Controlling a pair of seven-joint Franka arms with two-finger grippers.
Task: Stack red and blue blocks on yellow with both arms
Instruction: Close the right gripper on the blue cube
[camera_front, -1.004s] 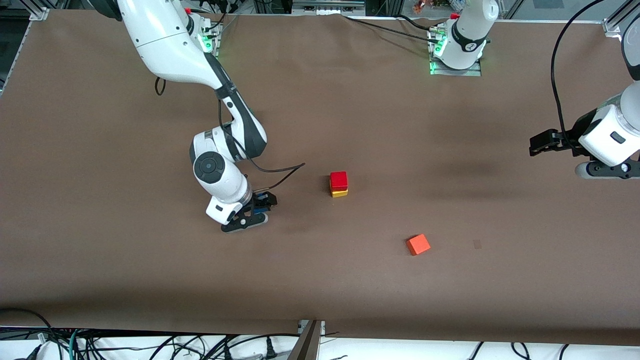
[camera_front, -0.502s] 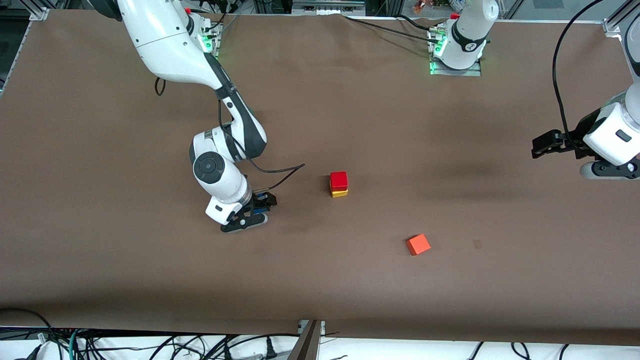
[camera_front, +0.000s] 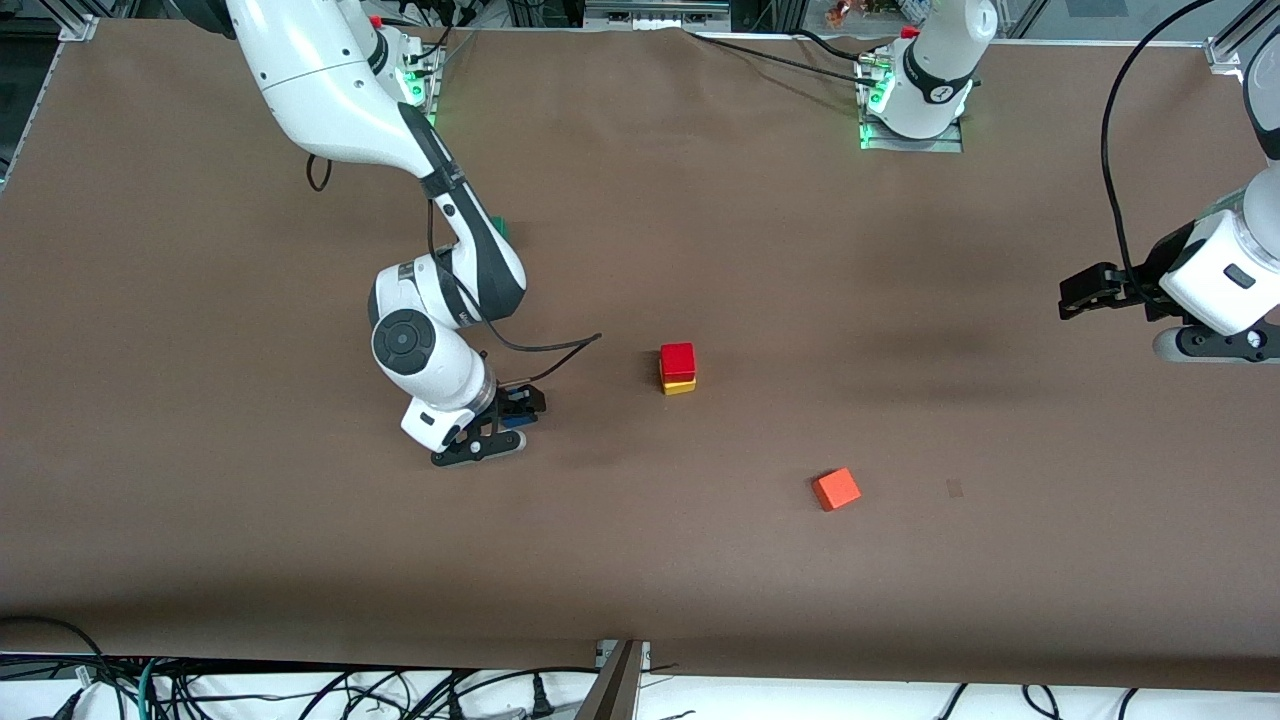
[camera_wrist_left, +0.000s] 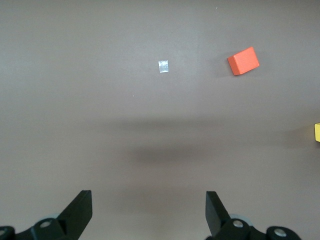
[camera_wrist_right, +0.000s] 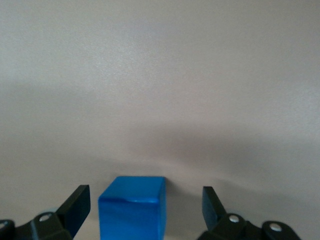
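The red block (camera_front: 677, 358) sits on top of the yellow block (camera_front: 679, 386) near the table's middle. The blue block (camera_front: 514, 422) rests on the table toward the right arm's end. My right gripper (camera_front: 506, 430) is low around it and open. In the right wrist view the blue block (camera_wrist_right: 132, 209) stands between the two fingers of the right gripper (camera_wrist_right: 145, 206), with a gap on each side. My left gripper (camera_front: 1205, 345) hangs open and empty over the left arm's end of the table. The left gripper (camera_wrist_left: 148, 210) looks down on bare table, with a sliver of the yellow block (camera_wrist_left: 317, 133) at the edge.
An orange cube (camera_front: 836, 489) lies nearer to the front camera than the stack; the orange cube (camera_wrist_left: 243, 61) also shows in the left wrist view, near a small tape square (camera_wrist_left: 163, 66). A green cube (camera_front: 498, 228) peeks out beside the right arm's forearm.
The right arm has shifted slightly toward its own end of the table, uncovering the green cube; its gripper stays around the blue block. The left gripper has hardly moved.
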